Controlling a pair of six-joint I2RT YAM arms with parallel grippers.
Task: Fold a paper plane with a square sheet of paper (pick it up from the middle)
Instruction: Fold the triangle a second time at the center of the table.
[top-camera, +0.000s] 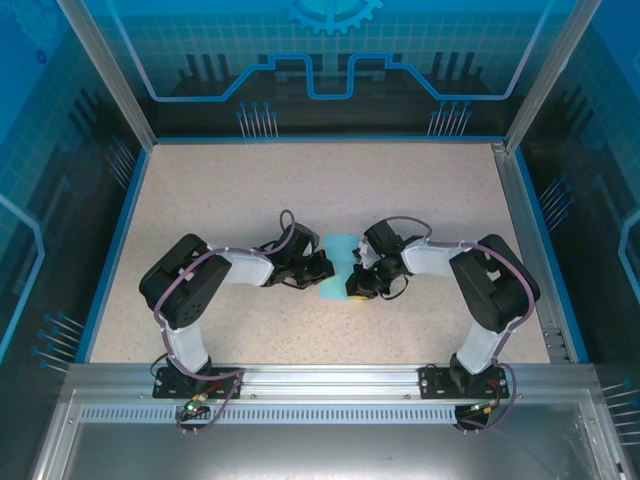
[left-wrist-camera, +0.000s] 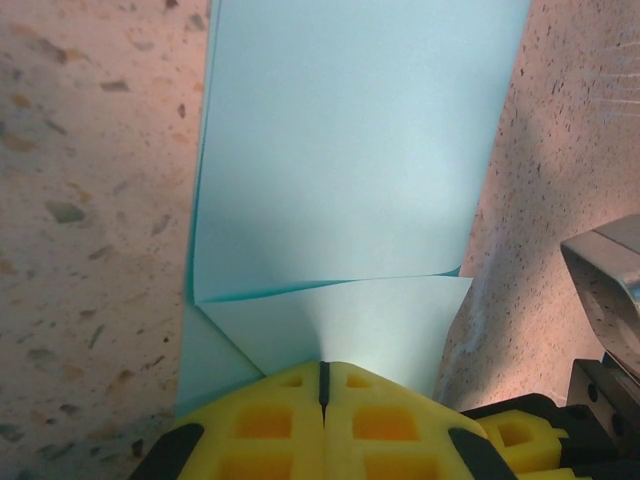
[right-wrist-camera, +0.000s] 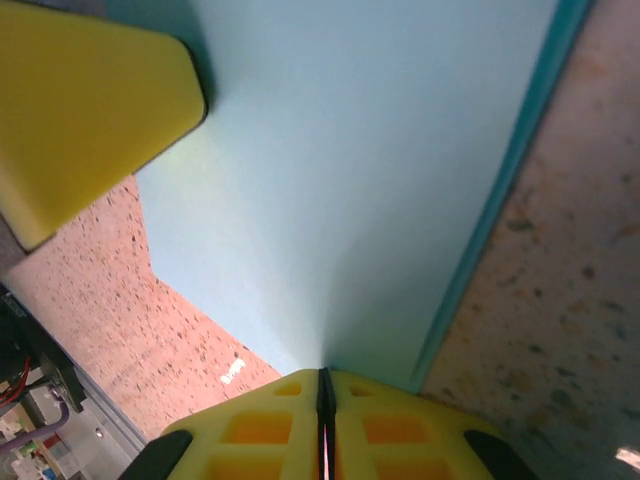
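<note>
The left gripper (top-camera: 325, 268) and right gripper (top-camera: 355, 283) meet tip to tip, both on the paper (top-camera: 337, 258). The paper bridges the narrow gap between them, so no gripper could pass there. Ahead and left of the right gripper's tips, a left finger (right-wrist-camera: 90, 100) stands in the way. Behind the left gripper is the left arm (top-camera: 190, 290), and behind the right gripper the right arm (top-camera: 490, 285). Beyond the 2 grippers the table (top-camera: 300, 190) is bare up to the back wall (top-camera: 330, 60). On their near side a bare strip runs to the rail (top-camera: 330, 378).
</note>
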